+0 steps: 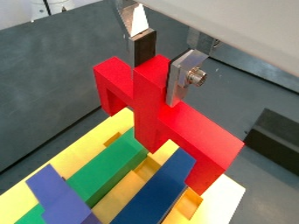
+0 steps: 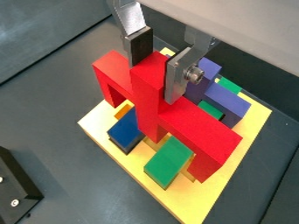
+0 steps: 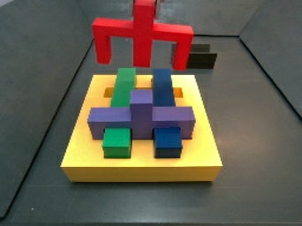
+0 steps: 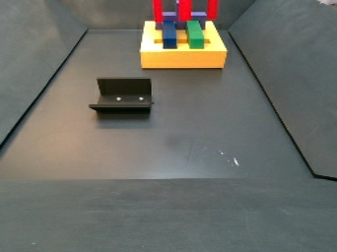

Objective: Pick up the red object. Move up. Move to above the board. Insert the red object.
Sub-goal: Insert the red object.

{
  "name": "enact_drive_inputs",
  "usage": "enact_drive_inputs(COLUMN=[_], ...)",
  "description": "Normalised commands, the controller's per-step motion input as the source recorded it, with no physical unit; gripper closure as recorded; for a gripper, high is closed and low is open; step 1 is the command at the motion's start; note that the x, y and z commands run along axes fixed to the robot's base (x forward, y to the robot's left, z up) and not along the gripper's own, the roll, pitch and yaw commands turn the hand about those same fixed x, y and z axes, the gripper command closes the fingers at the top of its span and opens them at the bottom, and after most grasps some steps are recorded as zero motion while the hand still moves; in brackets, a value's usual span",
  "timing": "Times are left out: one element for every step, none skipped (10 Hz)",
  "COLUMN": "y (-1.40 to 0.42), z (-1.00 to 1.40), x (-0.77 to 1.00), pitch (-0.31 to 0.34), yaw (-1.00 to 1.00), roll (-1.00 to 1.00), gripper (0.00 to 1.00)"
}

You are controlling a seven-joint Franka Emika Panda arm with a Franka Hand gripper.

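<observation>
The red object (image 1: 176, 122) is a bar with two legs and an upright stem. My gripper (image 1: 162, 66) is shut on that stem, one pad on each side, as both wrist views show (image 2: 158, 63). The piece hangs upright over the yellow board (image 3: 141, 168), above the end where the green (image 3: 125, 84) and blue (image 3: 163, 84) bars lie, with its legs pointing down just above them. The purple block (image 3: 139, 115) crosses the board near its other end. In both side views the red object (image 3: 144, 35) (image 4: 182, 10) shows, but the gripper is cut off by the frame edge.
The dark fixture (image 4: 122, 95) stands on the grey floor away from the board (image 4: 182, 57); it also shows in a side view (image 3: 203, 57) and in the wrist views (image 1: 274, 136) (image 2: 12, 184). Grey walls (image 4: 39, 79) enclose the floor.
</observation>
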Motion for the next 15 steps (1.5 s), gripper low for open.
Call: enact_drive_inputs(y=[-0.13, -0.16, -0.11, 0.00, 0.00, 0.00, 0.01, 0.00, 0.05, 0.15, 0.15, 0.08, 0.00, 0.00, 0.00], z=[-0.01, -0.31, -0.20, 0.00, -0.14, -0.12, 0.00, 0.00, -0.05, -0.14, -0.17, -0.13, 0.00, 0.00, 0.00], x=[0.28, 0.25, 0.44, 0.48, 0.20, 0.00, -0.14, -0.10, -0.14, -0.15, -0.24, -0.29, -0.21, -0.15, -0.12], pitch=[0.057, 0.020, 0.016, 0.117, -0.029, -0.174, -0.274, -0.250, -0.290, -0.290, -0.327, -0.336, -0.263, -0.160, -0.051], yaw=[0.00, 0.00, 0.00, 0.00, 0.00, 0.00, -0.03, 0.00, 0.00, 0.02, 0.03, 0.02, 0.05, 0.08, 0.07], roll=[0.10, 0.12, 0.14, 0.21, 0.24, 0.15, 0.01, 0.02, -0.01, -0.15, -0.17, -0.13, -0.05, -0.01, 0.00], gripper=[1.00, 1.00, 1.00, 1.00, 1.00, 1.00, 1.00, 1.00, 1.00, 1.00, 1.00, 1.00, 1.00, 1.00, 1.00])
